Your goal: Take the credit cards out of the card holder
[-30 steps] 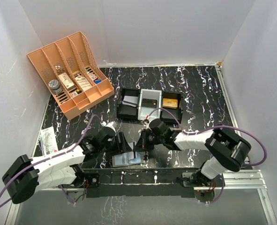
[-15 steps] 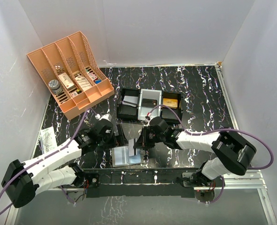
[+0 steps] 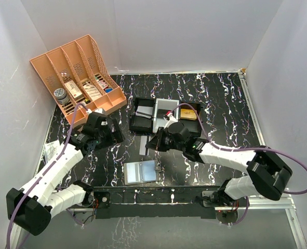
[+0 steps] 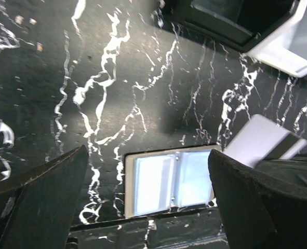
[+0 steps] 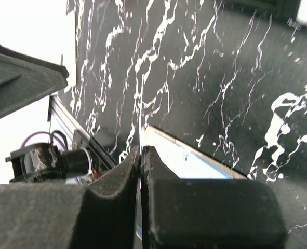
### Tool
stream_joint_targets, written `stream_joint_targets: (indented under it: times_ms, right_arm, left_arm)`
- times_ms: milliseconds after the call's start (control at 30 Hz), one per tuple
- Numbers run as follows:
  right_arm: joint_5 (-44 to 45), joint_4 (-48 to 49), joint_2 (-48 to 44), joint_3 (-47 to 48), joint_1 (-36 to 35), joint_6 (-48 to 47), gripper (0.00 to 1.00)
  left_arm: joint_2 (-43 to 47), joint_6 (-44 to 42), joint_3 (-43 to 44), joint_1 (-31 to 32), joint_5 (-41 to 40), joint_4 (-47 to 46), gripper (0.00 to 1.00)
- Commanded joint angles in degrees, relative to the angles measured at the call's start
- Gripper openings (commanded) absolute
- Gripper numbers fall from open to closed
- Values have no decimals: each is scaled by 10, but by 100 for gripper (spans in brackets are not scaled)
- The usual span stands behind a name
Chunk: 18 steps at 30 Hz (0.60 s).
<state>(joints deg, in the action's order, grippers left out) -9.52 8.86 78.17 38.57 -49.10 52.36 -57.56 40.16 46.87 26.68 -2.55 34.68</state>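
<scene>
The card holder (image 3: 141, 171) lies open and flat near the table's front edge, its grey-blue slotted inside facing up; it also shows in the left wrist view (image 4: 169, 181). My right gripper (image 3: 152, 143) is shut on a pale grey credit card (image 3: 145, 147) with a dark stripe, held above the table just beyond the holder. The right wrist view shows the card (image 5: 142, 142) edge-on between the closed fingers (image 5: 205, 207), with the holder (image 5: 195, 162) below. My left gripper (image 3: 113, 136) is open and empty, up and to the left of the holder.
A black three-compartment tray (image 3: 142, 122) with cards in it stands behind the right gripper. A big orange lattice organiser (image 3: 78, 80) stands at the back left. A printed paper slip (image 3: 52, 153) lies by the left wall. The tray's corner shows in the left wrist view (image 4: 221, 28).
The right gripper has lifted the card away from the holder towards the tray. The left gripper has let go of the holder and drawn back up and to the left.
</scene>
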Motion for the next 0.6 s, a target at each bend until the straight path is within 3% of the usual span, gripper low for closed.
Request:
stream_joint_targets:
  times_ms: [0, 133, 267, 400, 567]
  right_arm:
    - [88, 38, -39, 31, 9, -23, 0]
    - [89, 67, -58, 25, 34, -15, 0]
    - [80, 105, -75, 19, 69, -19, 0]
    - [40, 157, -71, 26, 94, -76, 0]
    - [5, 145, -40, 74, 119, -150, 0]
  left_arm:
    - [12, -56, 46, -14, -77, 67, 99]
    - [25, -88, 38, -29, -105, 63, 99]
    - [5, -110, 32, -75, -74, 57, 99]
    - [18, -125, 7, -84, -55, 10, 99]
    - [28, -145, -16, -87, -71, -14, 99]
